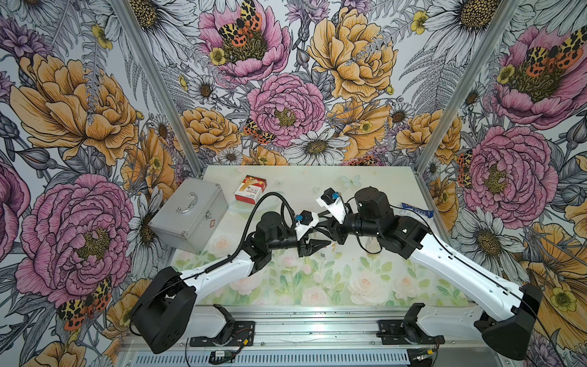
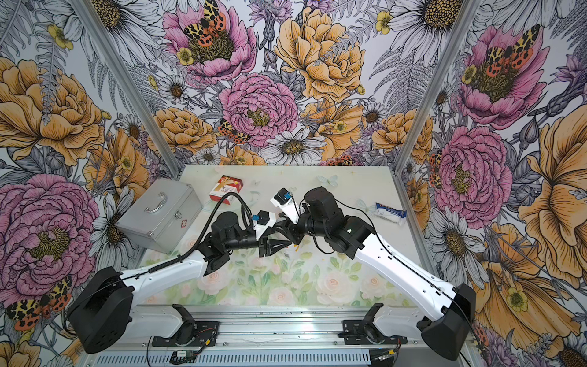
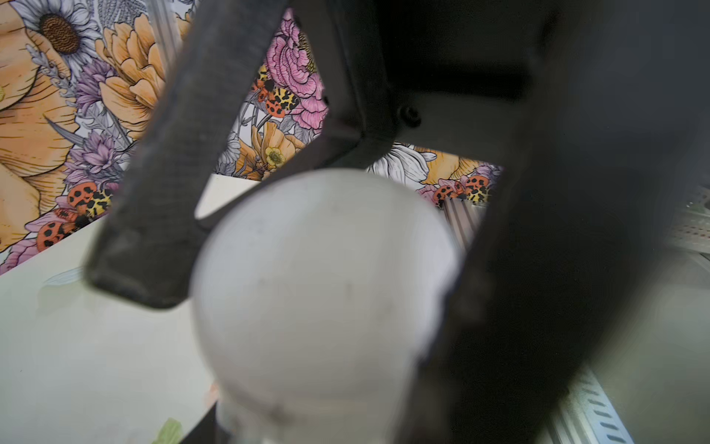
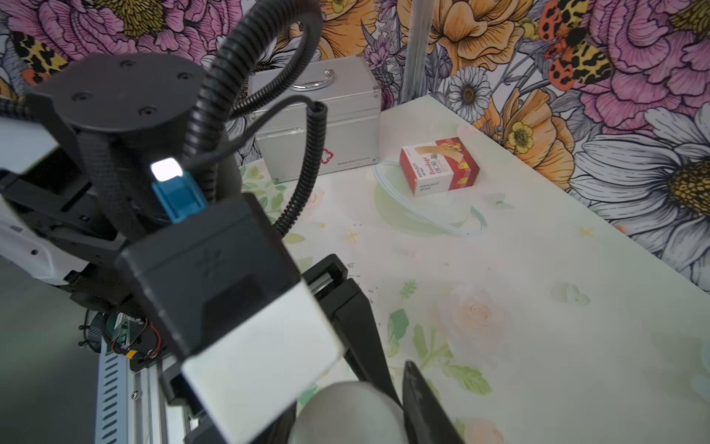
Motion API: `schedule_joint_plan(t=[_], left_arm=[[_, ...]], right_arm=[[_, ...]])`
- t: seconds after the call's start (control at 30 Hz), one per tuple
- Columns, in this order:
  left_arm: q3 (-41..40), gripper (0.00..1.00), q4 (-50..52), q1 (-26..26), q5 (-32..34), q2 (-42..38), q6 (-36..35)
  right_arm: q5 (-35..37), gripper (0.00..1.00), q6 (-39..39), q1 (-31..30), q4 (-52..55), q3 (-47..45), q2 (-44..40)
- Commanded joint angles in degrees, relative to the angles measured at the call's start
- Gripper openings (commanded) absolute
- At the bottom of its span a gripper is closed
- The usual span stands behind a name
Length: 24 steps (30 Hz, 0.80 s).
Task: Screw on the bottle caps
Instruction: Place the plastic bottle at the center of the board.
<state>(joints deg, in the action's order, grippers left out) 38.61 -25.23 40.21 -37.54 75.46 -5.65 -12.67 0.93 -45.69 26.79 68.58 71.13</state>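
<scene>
One white bottle cap sits low in the middle of the right wrist view, pinched by the right gripper. The left gripper grips the cap too. The cap seems light, hard and slippery; hold its rim.

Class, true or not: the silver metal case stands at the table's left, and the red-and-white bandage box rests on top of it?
Wrong: the red-and-white bandage box rests on the floral-print table beside the silver metal case, not on it; the right wrist view shows this.
</scene>
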Motion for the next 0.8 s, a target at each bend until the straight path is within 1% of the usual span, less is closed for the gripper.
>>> schedule_joint_plan(t=[0.0,0.03,0.13,0.23,0.37,0.5,0.57,0.63,0.77], left_arm=[[2.9,0.52,-5.6,2.3,9.0,0.2,-2.5],[2.9,0.52,-5.8,2.4,10.0,0.5,-2.6],[2.5,0.53,-6.4,2.4,12.1,1.7,-2.9],[2.2,0.52,-6.6,1.9,12.6,2.4,-3.2],[1.4,0.53,-6.6,1.1,13.6,2.9,-3.7],[0.5,0.52,-6.7,-0.2,13.9,4.0,-4.2],[-0.1,0.52,-6.7,-0.7,14.1,4.8,-4.4],[-0.3,0.53,-6.7,-0.9,14.4,5.7,-4.4],[-1.6,0.53,-8.9,-0.8,16.0,8.5,-5.1]], right_arm=[[17.6,0.12,13.8,-3.7,-11.2,-4.0,3.9],[18.4,0.13,13.8,-4.2,-12.6,-4.7,3.9],[17.2,0.22,12.4,-4.5,-14.2,-5.9,2.7],[15.5,0.35,9.3,-4.2,-14.1,-7.6,-0.3],[11.3,0.5,8.4,-2.5,-13.1,-10.8,-4.7],[7.5,0.58,8.1,-0.1,-11.6,-14.6,-8.7],[5.9,0.64,7.7,0.0,-11.2,-16.0,-10.7],[4.7,0.68,7.5,0.0,-11.1,-17.0,-12.5],[2.0,0.71,6.4,1.6,-11.0,-17.7,-15.1]])
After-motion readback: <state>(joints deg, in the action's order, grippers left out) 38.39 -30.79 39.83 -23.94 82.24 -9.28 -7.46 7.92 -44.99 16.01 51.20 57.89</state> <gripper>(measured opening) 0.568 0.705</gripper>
